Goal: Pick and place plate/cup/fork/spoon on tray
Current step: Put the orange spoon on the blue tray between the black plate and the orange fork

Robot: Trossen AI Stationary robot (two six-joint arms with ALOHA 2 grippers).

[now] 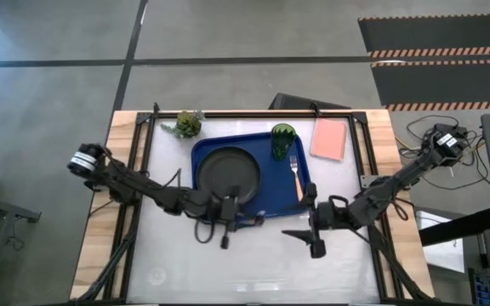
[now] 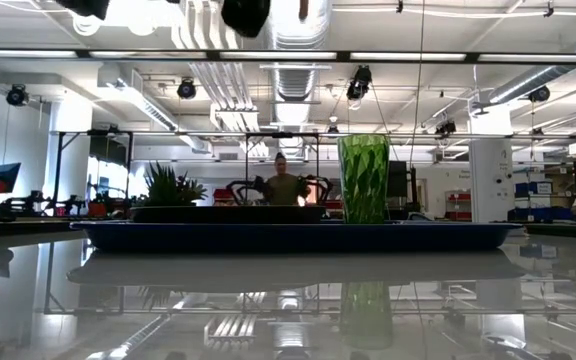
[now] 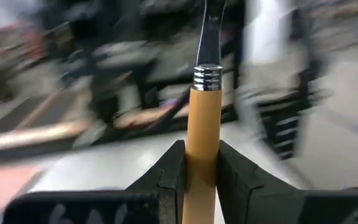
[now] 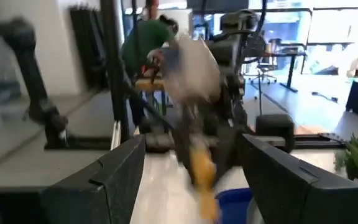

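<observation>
The left jaws (image 3: 201,177) were clamped on an orange handle with a ringed metal collar, its silver neck rising out of the wrist view. With the fork (image 1: 295,176) already lying on the tray (image 1: 201,153), this was most likely the spoon (image 3: 202,124), though its bowl did not show. From above, the left gripper hung at the tray's near edge, just in front of the plate (image 1: 227,168).

The right jaws (image 4: 191,180) stood wide apart, holding nothing. That gripper waited off the tray's near right corner, over bare desk (image 1: 253,263).

The tray lay at the far middle of the desk. On it, the plate filled the left half, the cup (image 1: 282,139) stood upright at the far right, and the fork lay along the right side, tines toward the cup. Past the tray's far left corner sat a small plant (image 1: 187,124), and beside its far right corner a pink rectangle (image 1: 329,138).

The step in hand appeared to be the last one: carrying the spoon to the tray. The next move called for bringing the two grippers together in front of the tray, closing the right jaws on the spoon, then letting go with the left without knocking the fork or cup.
</observation>
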